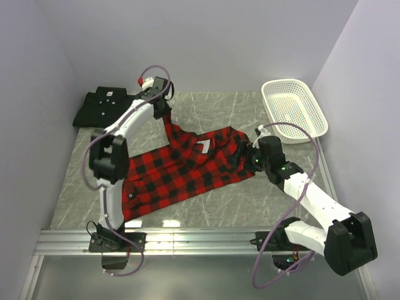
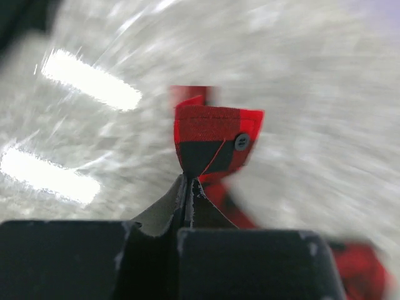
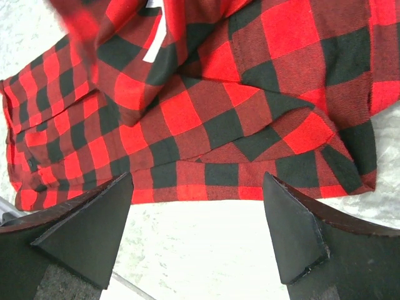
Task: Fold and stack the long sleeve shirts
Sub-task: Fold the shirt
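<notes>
plaid cuff pinched, its surroundings blurred

we see the left tool [image 2: 187, 182] closed on a buttoned cuff of the red-and-black checked cloth shirt [image 1: 181, 165], which lies spread across the grey marble desk [image 1: 219, 109]. that wrist view is smeared all around the cuff. the right tool [image 3: 197, 187] hangs wide open over the shirt's edge, gripping nothing. the plain black collared shirt [image 1: 103, 106] sits at the far left corner, its right edge behind the left arm.

White arms [image 1: 132, 117], black joints [image 1: 107, 156] (purple cables [image 1: 292, 124])
</notes>
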